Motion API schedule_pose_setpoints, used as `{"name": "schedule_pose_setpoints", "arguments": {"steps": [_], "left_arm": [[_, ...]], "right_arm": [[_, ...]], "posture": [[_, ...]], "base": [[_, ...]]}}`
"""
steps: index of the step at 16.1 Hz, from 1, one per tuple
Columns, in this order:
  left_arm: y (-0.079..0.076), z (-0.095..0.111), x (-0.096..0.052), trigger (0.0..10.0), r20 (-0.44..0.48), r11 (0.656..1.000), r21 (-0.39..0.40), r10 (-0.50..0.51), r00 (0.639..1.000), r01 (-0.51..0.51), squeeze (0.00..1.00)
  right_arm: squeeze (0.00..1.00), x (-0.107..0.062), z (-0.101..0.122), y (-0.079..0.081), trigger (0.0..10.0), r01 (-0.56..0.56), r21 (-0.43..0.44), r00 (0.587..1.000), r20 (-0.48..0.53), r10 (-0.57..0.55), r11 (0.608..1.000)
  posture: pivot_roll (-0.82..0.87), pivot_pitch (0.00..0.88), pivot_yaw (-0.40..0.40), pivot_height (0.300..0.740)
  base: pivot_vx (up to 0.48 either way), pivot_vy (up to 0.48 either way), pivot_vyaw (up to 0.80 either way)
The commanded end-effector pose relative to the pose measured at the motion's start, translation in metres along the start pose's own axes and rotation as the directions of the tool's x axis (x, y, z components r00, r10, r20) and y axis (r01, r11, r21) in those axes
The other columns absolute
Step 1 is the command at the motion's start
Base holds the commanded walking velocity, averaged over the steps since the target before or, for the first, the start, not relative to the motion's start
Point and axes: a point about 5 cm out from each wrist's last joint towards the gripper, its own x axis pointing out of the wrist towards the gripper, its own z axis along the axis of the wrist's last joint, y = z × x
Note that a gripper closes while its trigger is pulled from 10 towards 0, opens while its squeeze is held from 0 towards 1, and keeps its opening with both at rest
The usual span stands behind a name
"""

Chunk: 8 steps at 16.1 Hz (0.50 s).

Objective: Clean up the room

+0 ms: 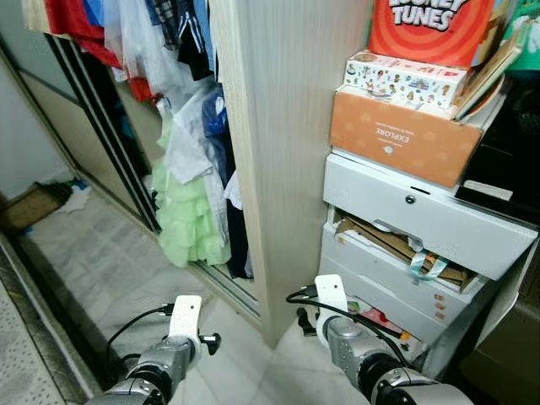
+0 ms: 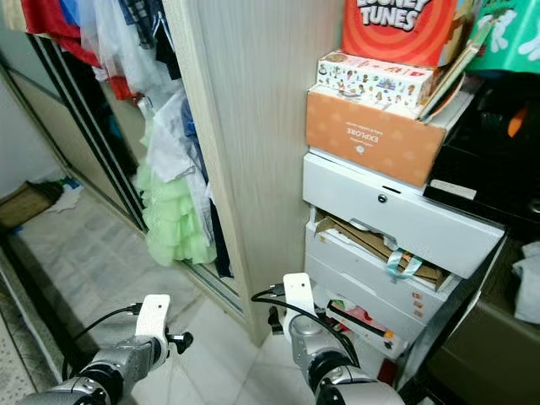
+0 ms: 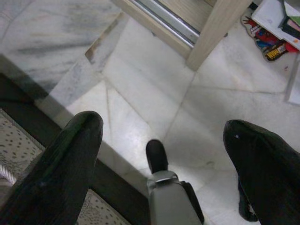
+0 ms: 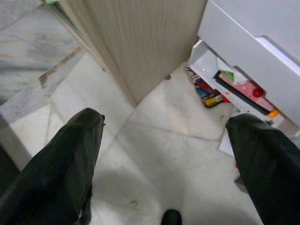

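Note:
I stand facing a wooden wardrobe side panel [image 1: 287, 152] and a white drawer unit [image 1: 422, 219] whose drawers hang open, stuffed with papers and card [image 1: 396, 245]. Its lowest drawer holds red and yellow packs [image 4: 208, 93]. Both arms are low over the pale marble floor. My left gripper [image 3: 164, 126] is open with only bare floor between its fingers. My right gripper [image 4: 165, 119] is also open and holds nothing, above the floor in front of the wardrobe corner. My left wrist [image 1: 169, 354] and right wrist [image 1: 359, 350] show at the bottom of the head views.
Clothes hang in the open wardrobe, a pale green ruffled dress [image 1: 190, 219] lowest. An orange cardboard box [image 1: 396, 135] and a Looney Tunes box [image 1: 426, 25] are stacked on the drawers. A crumpled cloth [image 1: 78, 198] and a mat [image 1: 29, 209] lie far left. A dark mattress edge [image 3: 117, 180] runs beneath my left gripper.

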Motion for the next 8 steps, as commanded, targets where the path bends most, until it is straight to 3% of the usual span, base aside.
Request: {"name": "schedule_pose_setpoints", "arguments": {"steps": [1,5,6,8], "left_arm": [[0.0042,-0.0008,-0.0004,10.0,-0.004,1.0,0.01,0.011,1.0,-0.01,0.0],[0.0035,-0.0006,-0.0003,10.0,-0.004,1.0,0.016,0.006,1.0,-0.006,0.0],[0.0033,-0.0006,-0.0003,10.0,-0.004,1.0,0.018,0.005,1.0,-0.005,0.0],[0.003,-0.0002,-0.0003,10.0,-0.003,1.0,0.02,0.004,1.0,-0.004,0.0]], "right_arm": [[0.0,-0.0003,0.0029,0.0057,10.0,-0.01,-0.001,1.0,0.015,0.01,1.0],[0.0,-0.0002,0.005,0.0057,10.0,-0.009,-0.029,1.0,0.024,0.01,1.0],[0.0,-0.0002,0.0059,0.0063,10.0,-0.015,-0.061,1.0,0.027,0.016,0.998],[0.0,-0.0002,0.0057,0.0064,10.0,-0.012,-0.045,1.0,0.027,0.013,0.999]], "posture": [[-0.09,0.0,0.074,0.74],[-0.09,0.0,0.075,0.74],[-0.09,0.0,0.076,0.74],[-0.09,0.0,0.076,0.74]], "base": [[0.0,0.0,0.0],[0.0,0.0,0.0],[0.0,0.0,0.8],[0.0,0.0,0.8]]}}
